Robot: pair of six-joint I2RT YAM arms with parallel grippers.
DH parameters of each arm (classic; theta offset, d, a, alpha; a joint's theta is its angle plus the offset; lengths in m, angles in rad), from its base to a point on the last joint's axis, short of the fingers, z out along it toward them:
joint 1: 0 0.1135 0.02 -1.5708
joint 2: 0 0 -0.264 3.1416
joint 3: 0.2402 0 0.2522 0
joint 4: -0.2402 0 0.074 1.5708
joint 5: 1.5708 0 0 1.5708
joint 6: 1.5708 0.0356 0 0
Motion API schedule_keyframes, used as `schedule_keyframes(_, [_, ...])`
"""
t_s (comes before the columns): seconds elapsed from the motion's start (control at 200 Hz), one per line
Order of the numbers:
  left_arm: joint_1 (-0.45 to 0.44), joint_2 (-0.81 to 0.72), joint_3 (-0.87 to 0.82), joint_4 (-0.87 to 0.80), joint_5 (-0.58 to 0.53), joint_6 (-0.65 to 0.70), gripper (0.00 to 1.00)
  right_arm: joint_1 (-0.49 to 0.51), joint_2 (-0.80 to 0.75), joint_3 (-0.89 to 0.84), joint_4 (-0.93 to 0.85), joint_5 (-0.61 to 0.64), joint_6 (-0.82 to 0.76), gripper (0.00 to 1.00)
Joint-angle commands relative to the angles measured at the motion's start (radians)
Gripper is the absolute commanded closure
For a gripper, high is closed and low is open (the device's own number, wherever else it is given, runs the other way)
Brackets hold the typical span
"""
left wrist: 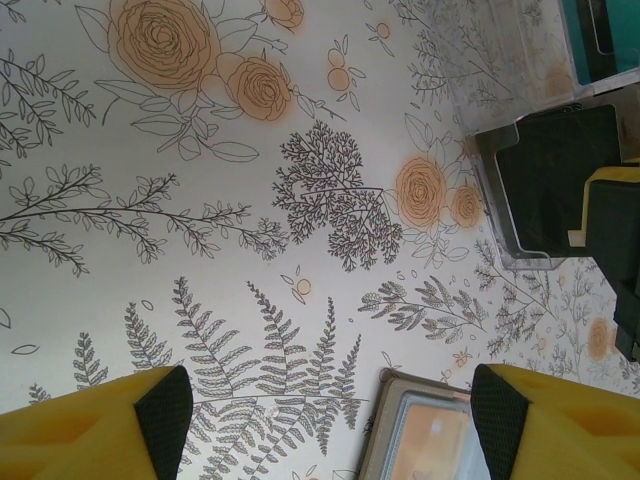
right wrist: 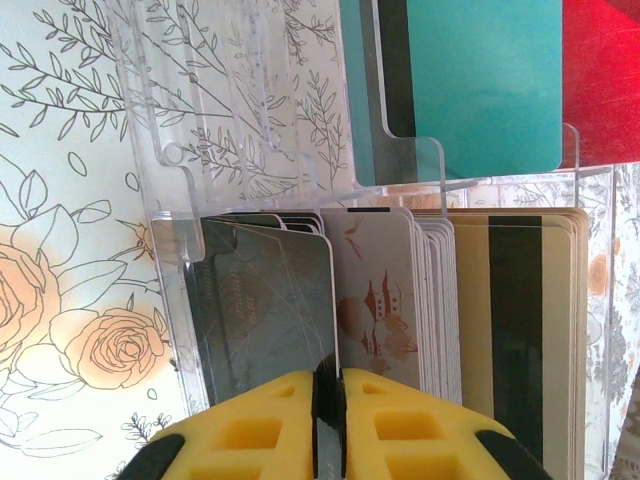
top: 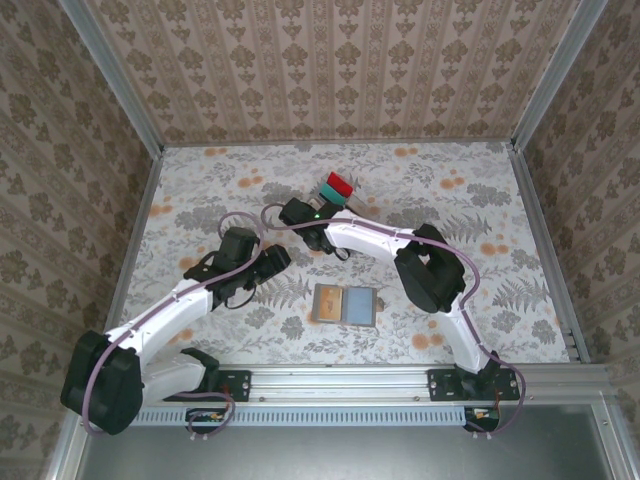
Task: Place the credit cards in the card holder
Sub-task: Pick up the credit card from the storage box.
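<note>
Table carried a floral-print cover. Card holder lay open and flat on it. Clear slotted rack stood on the table straight behind the card holder, well apart.

A robot test cell in a lab, dressed up to look homely. Patterned damask wallpaper lines three walls, yet bare aluminium posts frame the upper corners. The tabletop wears a floral printed sheet, and along the lower edge an aluminium rail carries two cabled robot arms.
</note>
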Motion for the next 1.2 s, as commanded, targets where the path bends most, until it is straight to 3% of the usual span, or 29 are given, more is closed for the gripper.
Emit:
schedule_keyframes(0.0, [0.009,0.006,-0.001,0.003,0.013,-0.006,0.24,-0.013,-0.048,-0.010,-0.018,0.016,0.005,0.87])
schedule_keyframes(0.41, [0.009,0.020,0.021,-0.002,0.025,0.003,0.24,-0.030,-0.124,0.022,-0.114,-0.184,0.087,0.95])
schedule_keyframes(0.655, [0.009,0.022,0.049,0.032,0.077,0.024,0.24,-0.078,-0.307,-0.069,-0.087,-0.442,0.222,0.98])
schedule_keyframes(0.78, [0.012,0.034,0.067,0.108,0.158,0.033,0.24,-0.157,-0.473,-0.237,0.057,-0.731,0.350,0.99])
schedule_keyframes(0.965, [0.015,0.112,0.108,0.273,0.345,0.026,0.24,-0.331,-0.661,-0.606,0.524,-1.223,0.679,1.00])
schedule_keyframes(1.095, [0.012,0.212,0.137,0.410,0.482,-0.030,0.27,-0.352,-0.710,-0.735,0.694,-1.316,0.795,1.00])
schedule_keyframes(1.195, [0.007,0.262,0.137,0.491,0.521,-0.074,0.31,-0.353,-0.726,-0.798,0.768,-1.336,0.853,1.00])
